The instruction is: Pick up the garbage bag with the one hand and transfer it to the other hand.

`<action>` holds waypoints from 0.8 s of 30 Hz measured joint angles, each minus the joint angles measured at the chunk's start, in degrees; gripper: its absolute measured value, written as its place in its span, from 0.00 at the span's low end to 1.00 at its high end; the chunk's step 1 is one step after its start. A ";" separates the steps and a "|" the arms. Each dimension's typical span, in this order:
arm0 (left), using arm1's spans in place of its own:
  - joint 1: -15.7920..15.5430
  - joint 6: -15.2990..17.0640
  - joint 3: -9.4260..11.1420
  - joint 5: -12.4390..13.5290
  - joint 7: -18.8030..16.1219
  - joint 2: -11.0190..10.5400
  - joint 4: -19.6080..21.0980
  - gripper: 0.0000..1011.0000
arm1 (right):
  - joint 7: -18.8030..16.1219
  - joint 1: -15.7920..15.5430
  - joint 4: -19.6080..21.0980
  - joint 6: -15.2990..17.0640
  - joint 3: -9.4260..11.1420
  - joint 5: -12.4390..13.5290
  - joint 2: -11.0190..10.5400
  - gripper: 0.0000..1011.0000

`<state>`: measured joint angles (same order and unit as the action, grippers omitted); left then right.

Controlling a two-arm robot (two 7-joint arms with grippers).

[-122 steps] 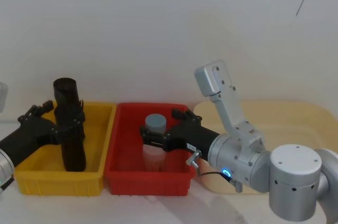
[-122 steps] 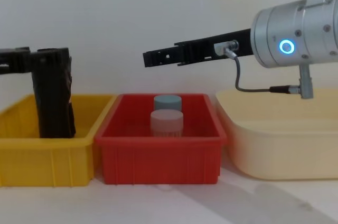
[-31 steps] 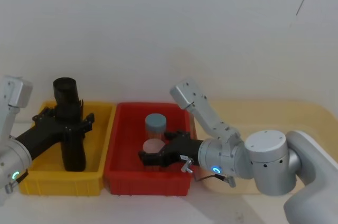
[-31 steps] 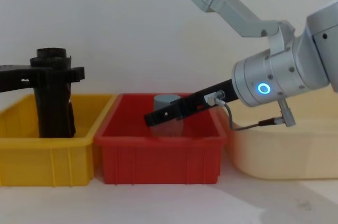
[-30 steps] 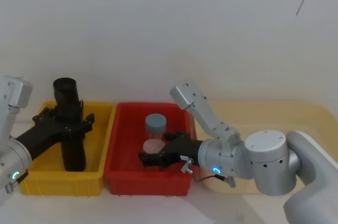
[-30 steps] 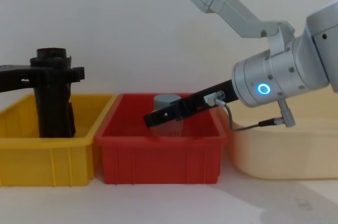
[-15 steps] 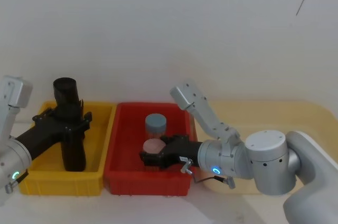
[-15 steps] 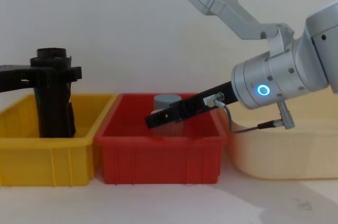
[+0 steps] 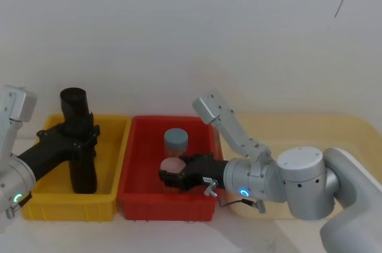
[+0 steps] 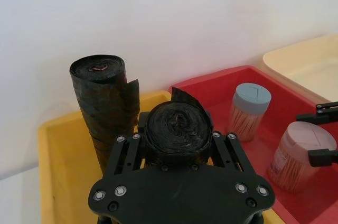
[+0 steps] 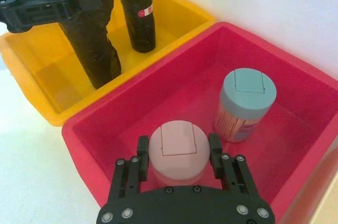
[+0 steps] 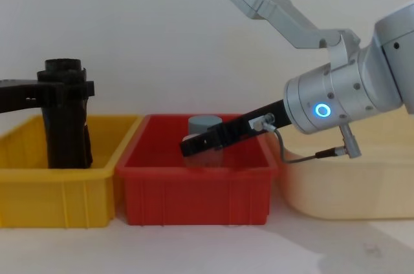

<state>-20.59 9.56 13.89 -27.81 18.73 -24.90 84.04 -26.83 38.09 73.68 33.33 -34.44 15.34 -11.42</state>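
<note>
The glossy, crinkled, tightly rolled garbage bag (image 10: 179, 129) is gripped upright by the left tool (image 9: 80, 136) in the yellow plastic bin (image 9: 65, 206), 9 o'clock of the red bin (image 9: 167, 205). Meanwhile the right tool (image 11: 178, 142) is clamped on the pink-lidded jar (image 11: 178, 156). The neighbouring roll (image 11: 138, 28) carries a red-white label (image 11: 143, 11), and its writing cannot be read.

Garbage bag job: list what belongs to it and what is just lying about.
Job: garbage bag, held by the left gripper.
Lying about: second roll; pink-lidded jar, in the right gripper's jaws; blue-lidded jar; red bin; yellow bin; cream tub.
</note>
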 joint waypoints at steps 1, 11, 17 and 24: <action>0.00 0.00 0.00 0.00 0.00 0.00 0.00 0.53 | -0.01 0.00 0.00 0.00 0.00 0.01 0.01 0.64; 0.01 -0.06 -0.05 0.16 -0.04 0.00 0.05 0.53 | -0.08 0.06 0.01 0.02 -0.03 0.08 -0.03 0.64; -0.57 -0.81 -0.28 0.95 -0.22 -0.08 0.52 0.53 | -0.08 0.37 0.86 -0.52 -0.01 0.06 -0.28 0.64; -2.41 -2.24 -0.50 2.16 -0.24 -0.10 1.12 0.53 | 0.71 1.06 3.11 -2.12 0.71 -0.10 -0.84 0.64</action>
<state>-23.00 7.32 13.39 -25.65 18.50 -25.00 85.15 -26.13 39.14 76.79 31.21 -33.73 15.24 -12.26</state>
